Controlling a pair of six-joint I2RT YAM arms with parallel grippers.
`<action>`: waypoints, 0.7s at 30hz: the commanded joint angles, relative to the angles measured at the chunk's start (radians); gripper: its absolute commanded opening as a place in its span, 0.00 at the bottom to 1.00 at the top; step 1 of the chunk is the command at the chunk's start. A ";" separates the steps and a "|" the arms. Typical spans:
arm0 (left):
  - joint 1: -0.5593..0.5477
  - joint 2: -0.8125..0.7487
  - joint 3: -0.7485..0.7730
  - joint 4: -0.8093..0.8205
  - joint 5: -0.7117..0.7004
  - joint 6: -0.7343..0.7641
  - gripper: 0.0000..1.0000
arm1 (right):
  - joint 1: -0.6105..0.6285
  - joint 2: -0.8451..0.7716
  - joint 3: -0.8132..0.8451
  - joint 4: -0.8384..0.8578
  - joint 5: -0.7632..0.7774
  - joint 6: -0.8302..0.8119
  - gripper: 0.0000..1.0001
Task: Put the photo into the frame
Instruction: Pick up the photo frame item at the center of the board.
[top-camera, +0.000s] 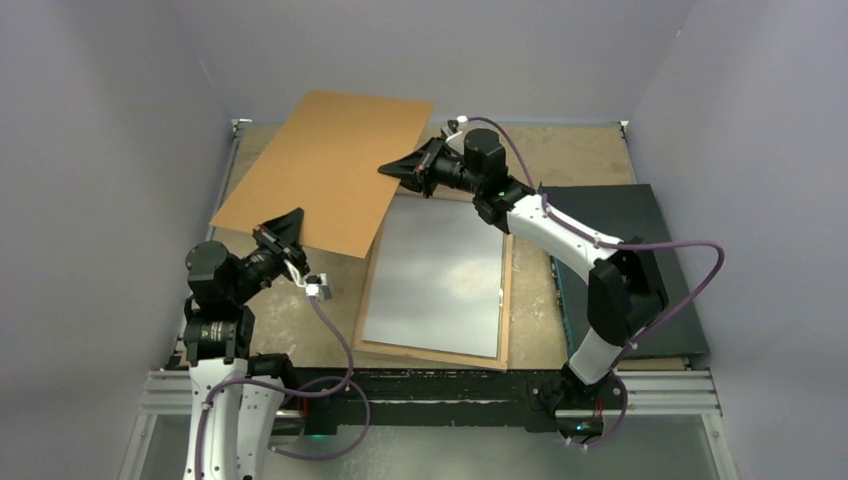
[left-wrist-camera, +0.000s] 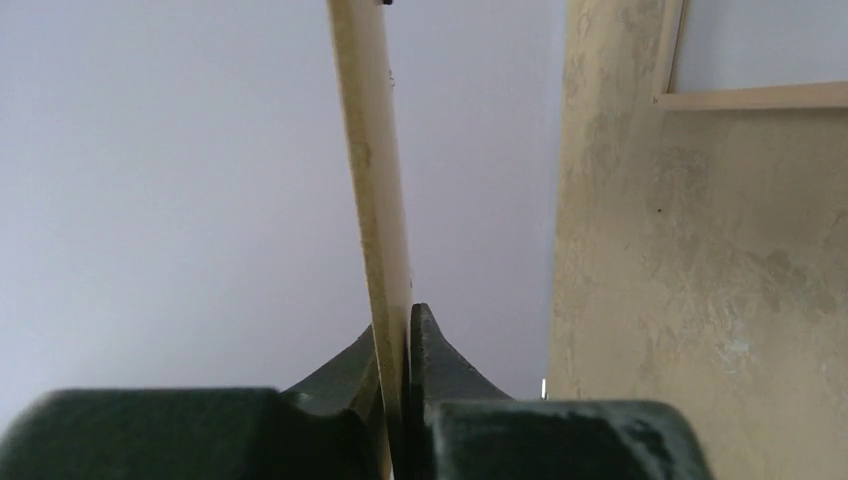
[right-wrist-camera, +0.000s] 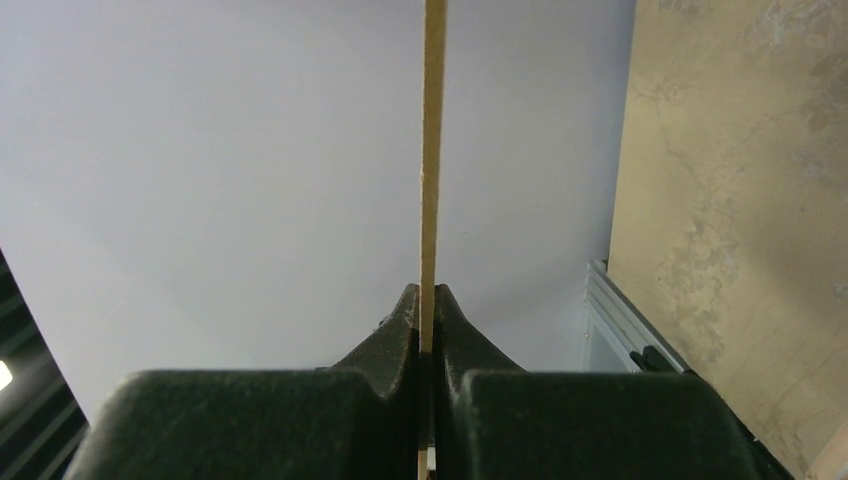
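Frame lies flat mid-table, grey sheet inside. My left gripper and right gripper each pinch brown board edge. Best I open right gripper, let left alone hold board.

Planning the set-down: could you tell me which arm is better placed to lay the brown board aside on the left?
Left, probably: the left gripper clamps the board over bare table; the right gripper holds its edge beside the frame.
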 joint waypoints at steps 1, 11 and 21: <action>-0.003 0.002 0.024 0.007 0.027 0.050 0.01 | 0.005 -0.073 -0.008 0.080 -0.046 -0.041 0.00; -0.002 0.041 0.117 -0.124 0.039 0.075 0.00 | 0.005 -0.146 -0.163 -0.064 -0.105 -0.336 0.65; -0.002 0.045 0.142 -0.063 0.022 0.056 0.00 | -0.010 -0.225 -0.186 -0.240 -0.213 -0.697 0.95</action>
